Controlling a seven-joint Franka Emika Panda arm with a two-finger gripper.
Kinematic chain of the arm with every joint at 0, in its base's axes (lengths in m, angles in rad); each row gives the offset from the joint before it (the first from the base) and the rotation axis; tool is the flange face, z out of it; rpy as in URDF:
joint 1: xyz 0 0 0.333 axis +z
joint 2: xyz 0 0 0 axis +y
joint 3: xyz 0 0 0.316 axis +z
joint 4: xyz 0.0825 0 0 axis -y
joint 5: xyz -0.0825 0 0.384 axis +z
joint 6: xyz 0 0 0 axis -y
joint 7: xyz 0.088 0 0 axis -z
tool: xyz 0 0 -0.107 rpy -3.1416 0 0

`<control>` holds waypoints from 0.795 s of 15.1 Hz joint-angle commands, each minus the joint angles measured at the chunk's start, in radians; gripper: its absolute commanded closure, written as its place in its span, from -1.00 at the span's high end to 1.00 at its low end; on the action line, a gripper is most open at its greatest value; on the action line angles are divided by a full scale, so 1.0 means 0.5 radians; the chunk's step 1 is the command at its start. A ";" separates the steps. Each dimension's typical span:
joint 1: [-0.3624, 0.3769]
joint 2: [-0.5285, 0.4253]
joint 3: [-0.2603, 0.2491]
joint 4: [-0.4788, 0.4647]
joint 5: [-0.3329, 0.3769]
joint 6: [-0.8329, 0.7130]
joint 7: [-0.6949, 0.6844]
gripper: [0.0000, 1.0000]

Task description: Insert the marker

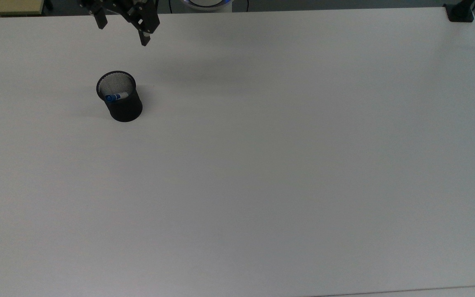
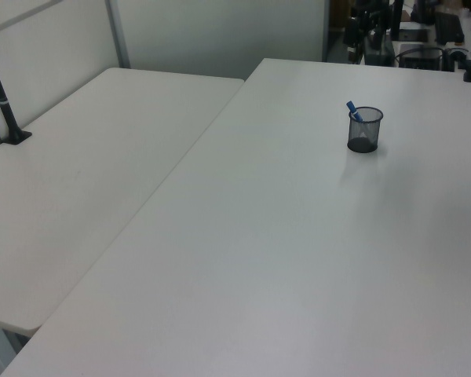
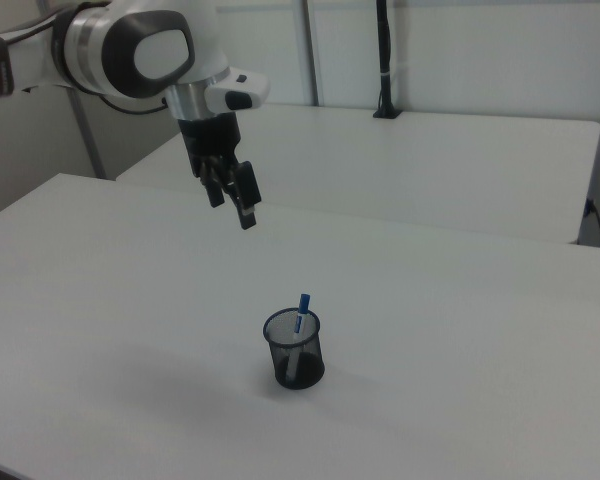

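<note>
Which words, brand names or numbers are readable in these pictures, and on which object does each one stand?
None can be read.
The marker in the mesh cup has a blue band; any print is too small to read.
The gripper shows no readable lettering.

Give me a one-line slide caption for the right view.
Marker standing in the black mesh cup on the white table; open gripper raised above, empty.
</note>
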 commanded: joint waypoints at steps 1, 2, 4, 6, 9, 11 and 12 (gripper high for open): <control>0.062 -0.081 -0.023 0.013 0.032 -0.150 0.052 1.00; 0.066 -0.084 -0.029 0.016 0.032 -0.150 -0.061 1.00; 0.066 -0.093 -0.042 0.034 0.029 -0.135 -0.306 1.00; 0.066 -0.094 -0.045 0.126 -0.002 -0.138 -0.524 1.00; 0.072 -0.090 -0.045 0.133 -0.011 -0.126 -0.522 1.00; 0.164 -0.090 -0.063 0.120 0.001 -0.126 -0.357 1.00; 0.179 -0.090 -0.066 0.111 0.001 -0.120 -0.290 1.00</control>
